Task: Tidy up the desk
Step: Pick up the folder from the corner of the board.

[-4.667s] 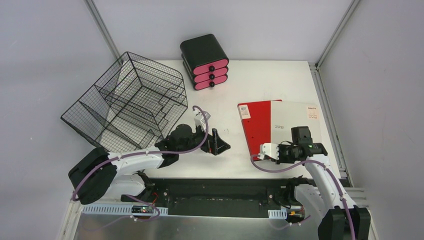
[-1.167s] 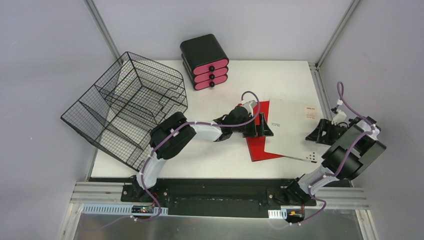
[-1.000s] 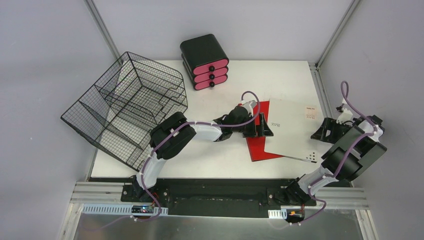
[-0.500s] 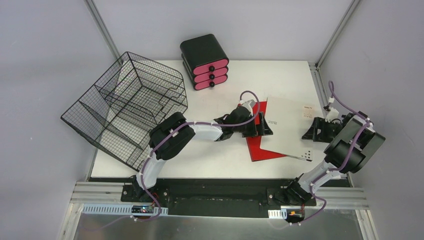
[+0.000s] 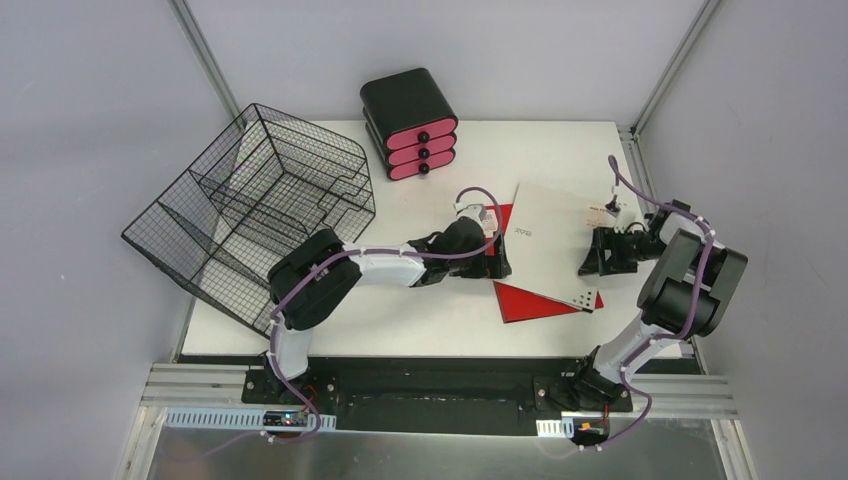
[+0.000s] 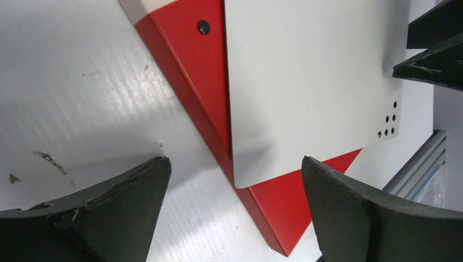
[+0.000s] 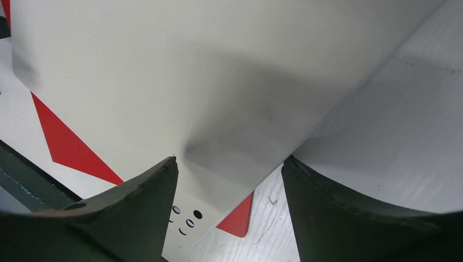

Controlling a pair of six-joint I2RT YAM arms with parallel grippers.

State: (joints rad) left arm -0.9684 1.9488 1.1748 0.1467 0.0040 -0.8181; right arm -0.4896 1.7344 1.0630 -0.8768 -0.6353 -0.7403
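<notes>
Your desk [image 5: 450, 322] fills the middle of the overhead view, stretching from the arm bases out to the far wall. On it, a black drawer unit [image 5: 408, 125] with three pink fronts stands at 12 o'clock against the far edge. A black wire tray rack [image 5: 250, 210] sits at 9 to 10 o'clock, tilted, with its outer side hanging past the desk's left edge.

Toward 3 to 4 o'clock, a white booklet [image 5: 550, 245] lies askew on top of a white-and-red notebook [image 5: 520, 300]. Red corners show beyond the booklet at its left and along its near edge.

Your left gripper [image 5: 495, 258] reaches in from 9 o'clock to the left side of that stack. Its jaws are spread wide, holding nothing, and its wrist camera frames the booklet's near-left corner over the red cover between them.

Your right gripper [image 5: 592, 252] comes in from 3 o'clock over the booklet's right side. Its jaws are also apart, with the booklet's edge running through the gap. One of the fingertips is pressing on the booklet.
</notes>
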